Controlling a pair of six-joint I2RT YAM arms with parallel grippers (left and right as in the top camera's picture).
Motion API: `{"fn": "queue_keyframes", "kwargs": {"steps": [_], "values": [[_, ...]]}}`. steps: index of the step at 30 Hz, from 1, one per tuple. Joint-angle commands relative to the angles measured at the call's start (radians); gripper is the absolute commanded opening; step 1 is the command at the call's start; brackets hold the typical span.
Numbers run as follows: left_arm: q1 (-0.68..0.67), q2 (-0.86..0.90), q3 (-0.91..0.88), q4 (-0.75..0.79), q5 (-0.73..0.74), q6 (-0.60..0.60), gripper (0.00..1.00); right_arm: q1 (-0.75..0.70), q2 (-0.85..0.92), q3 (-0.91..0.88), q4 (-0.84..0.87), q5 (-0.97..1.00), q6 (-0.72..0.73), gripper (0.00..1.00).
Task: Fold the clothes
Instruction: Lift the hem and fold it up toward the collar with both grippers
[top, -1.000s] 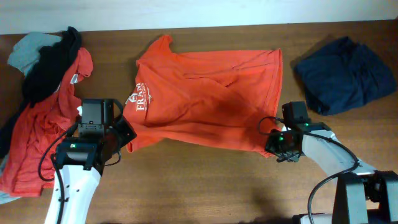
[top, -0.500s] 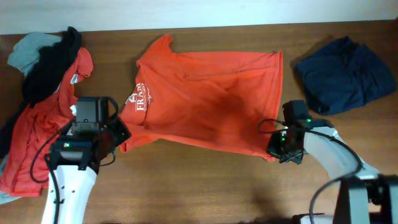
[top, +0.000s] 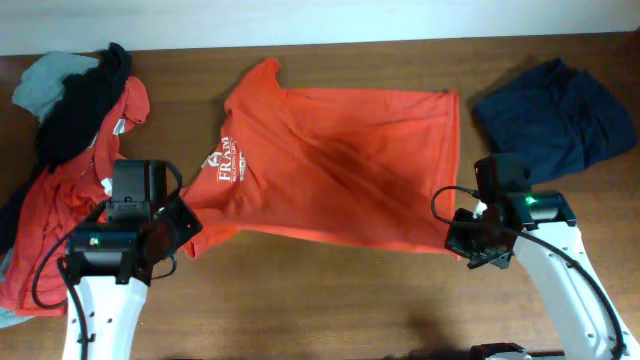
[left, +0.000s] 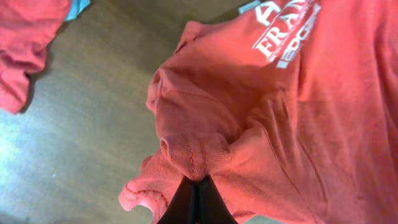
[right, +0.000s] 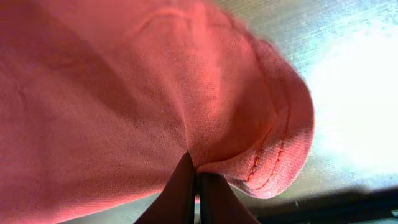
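Two robot arms hold a crumpled orange-red cotton T-shirt with white chest lettering (top: 330, 165) lengthwise across a brown wooden table (top: 330, 300), each gripping one near-side corner, apparently to draw the cloth taut and flat before a first fold. At the shirt's lettered end, the left gripper (left: 196, 198), its dark fingers pressed together, pinches a bunched, stitched sleeve edge. At the opposite end, the right gripper (right: 194, 183) is clamped tight on a rounded corner of the bottom hem. Both white forearms reach up from the table's near edge and angle inward, wrists raised above the table at the shirt's near corners. Wrinkles run diagonally across the shirt's middle, so the spreading looks unfinished and no fold is made yet. A heap of orange-red, black and grey-blue garments (top: 70, 130) waits just beyond the shirt's lettered end, partly under the left arm. A loosely folded navy piece (top: 555, 115) lies apart beyond the hem end.
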Motion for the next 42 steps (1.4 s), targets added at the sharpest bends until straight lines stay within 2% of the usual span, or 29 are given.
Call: {"fn": "queue_keyframes", "kwargs": {"steps": [1, 9, 17, 27, 33, 42], "values": [[0.008, -0.017, 0.025, -0.018, -0.048, 0.016, 0.01, 0.004, -0.009, 0.007, -0.016, 0.034, -0.006, 0.04], [0.008, -0.018, 0.025, -0.016, -0.057, 0.014, 0.01, 0.004, -0.053, 0.007, -0.018, 0.055, -0.026, 0.04], [0.008, 0.033, 0.012, 0.153, -0.116, 0.011, 0.01, 0.004, -0.004, 0.006, 0.279, 0.053, -0.067, 0.04], [-0.015, 0.262, -0.032, 0.327, -0.117, 0.011, 0.01, 0.006, 0.195, 0.006, 0.416, 0.05, -0.097, 0.04], [-0.046, 0.419, -0.032, 0.502, -0.116, 0.012, 0.01, 0.006, 0.288, 0.006, 0.531, 0.05, -0.097, 0.04], [-0.075, 0.541, -0.032, 0.623, -0.119, 0.011, 0.01, 0.006, 0.367, 0.006, 0.659, 0.05, -0.122, 0.04]]}}
